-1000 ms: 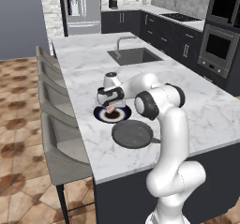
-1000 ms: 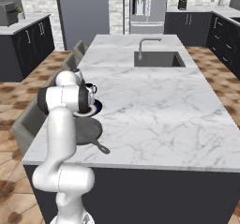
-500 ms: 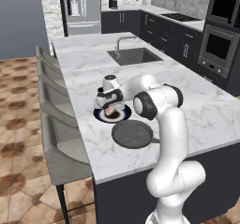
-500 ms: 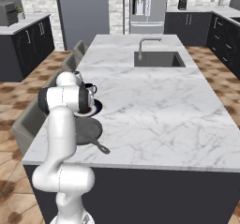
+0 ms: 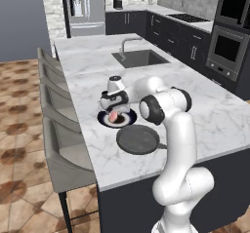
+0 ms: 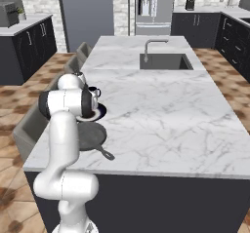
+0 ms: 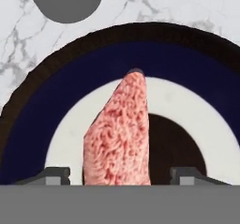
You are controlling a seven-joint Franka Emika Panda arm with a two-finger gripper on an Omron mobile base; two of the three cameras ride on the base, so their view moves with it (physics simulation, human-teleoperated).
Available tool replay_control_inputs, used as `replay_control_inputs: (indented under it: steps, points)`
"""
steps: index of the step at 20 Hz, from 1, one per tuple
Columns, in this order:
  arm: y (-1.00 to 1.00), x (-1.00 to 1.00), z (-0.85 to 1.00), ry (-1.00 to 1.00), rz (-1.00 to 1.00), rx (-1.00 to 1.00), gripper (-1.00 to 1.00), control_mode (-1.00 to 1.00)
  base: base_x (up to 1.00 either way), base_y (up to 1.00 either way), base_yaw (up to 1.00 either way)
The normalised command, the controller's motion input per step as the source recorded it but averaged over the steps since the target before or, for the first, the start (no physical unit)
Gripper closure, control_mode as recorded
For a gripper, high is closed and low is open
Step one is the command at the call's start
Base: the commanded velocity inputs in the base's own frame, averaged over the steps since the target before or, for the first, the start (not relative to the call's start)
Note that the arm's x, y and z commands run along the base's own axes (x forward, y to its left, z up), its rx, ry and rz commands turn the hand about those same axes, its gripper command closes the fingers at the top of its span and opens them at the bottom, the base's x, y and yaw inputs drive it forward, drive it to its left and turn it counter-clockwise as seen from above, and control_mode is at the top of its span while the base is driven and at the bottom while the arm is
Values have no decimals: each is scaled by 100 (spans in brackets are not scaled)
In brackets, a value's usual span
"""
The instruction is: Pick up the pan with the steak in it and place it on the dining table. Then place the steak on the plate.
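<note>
Pan [image 5: 137, 140] rests empty on the surface [image 5: 215, 105]; the hand [image 5: 113, 111], fingers parted, has steak [image 7: 121, 134] between them over the plate [image 7: 28, 138].

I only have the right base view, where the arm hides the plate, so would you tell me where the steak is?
Observer: In the hand view the steak is over the dark centre of the plate; I cannot tell whether it rests on it.
Operator: Is the gripper clamped on it?
Observer: It seems not. The gripper has its fingertips apart from the steak's sides, with a gap on each side.
Operator: Is the pan empty?
Observer: Yes. The left base view shows the pan bare, on the dining table beside the plate, on the robot's side.
</note>
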Motion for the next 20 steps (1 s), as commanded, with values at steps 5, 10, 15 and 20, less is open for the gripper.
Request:
replay_control_inputs:
  steps: [5, 10, 15, 20]
  points:
    - [0, 0, 48, 1, -4, 3, -100, -100, 0, 0, 0]
    - [0, -14, 64, 2, -2, 6, -100, -100, 0, 0, 0]
    - [-3, -73, 43, 2, 0, 1, -100, -100, 0, 0, 0]
    - [-9, -100, 29, 1, 4, 0, -100, -100, 0, 0, 0]
